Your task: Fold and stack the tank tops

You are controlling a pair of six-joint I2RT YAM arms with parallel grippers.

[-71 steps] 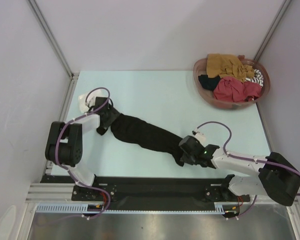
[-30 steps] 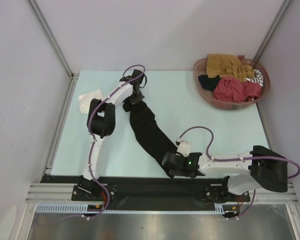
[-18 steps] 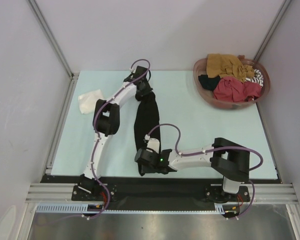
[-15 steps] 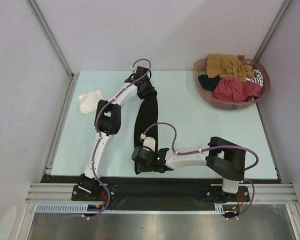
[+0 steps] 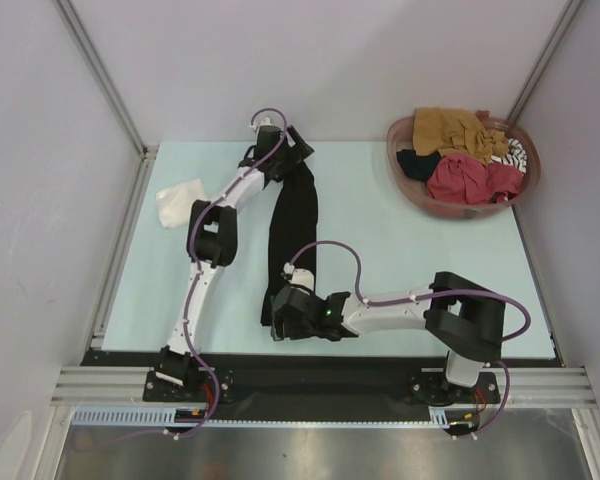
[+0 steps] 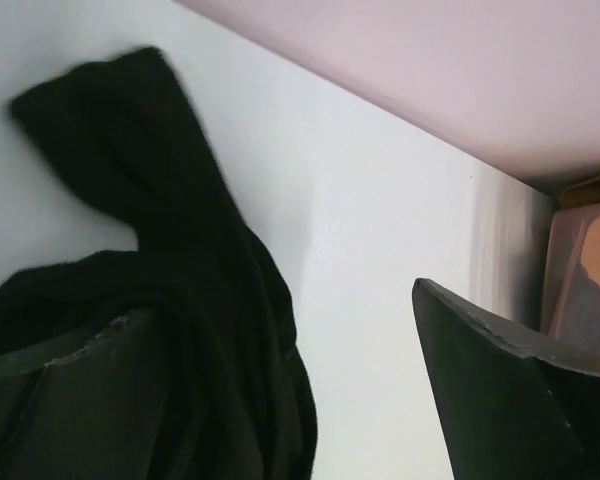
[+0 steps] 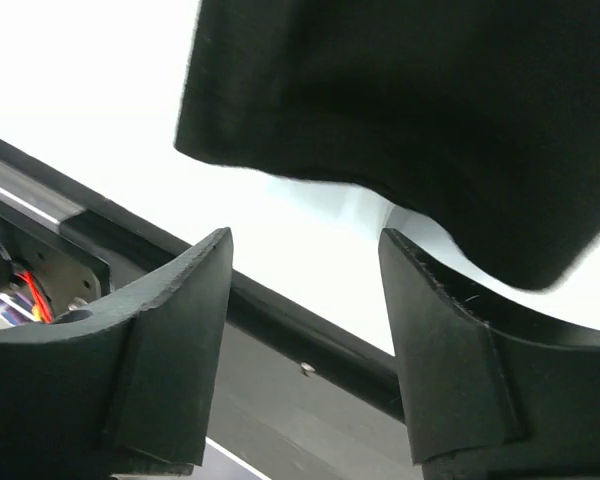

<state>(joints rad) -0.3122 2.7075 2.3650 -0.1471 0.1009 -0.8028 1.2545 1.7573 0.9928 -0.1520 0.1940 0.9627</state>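
One black tank top (image 5: 296, 235) lies stretched; one white tank top (image 5: 178, 200) well apart (leftward); left gripper (image 5: 298, 155) and right gripper (image 5: 277, 320) both gape, unclenched.

The pale table (image 5: 400, 240) carries three items. A black top (image 5: 295, 230) lies in a narrow strip from far centre toward the near edge. A white top (image 5: 177, 200) lies folded at the left. A basket (image 5: 458, 211) sits in the far-right corner.

Lab test cell: bare partition walls (image 5: 280, 60), aluminium rail (image 5: 100, 382).
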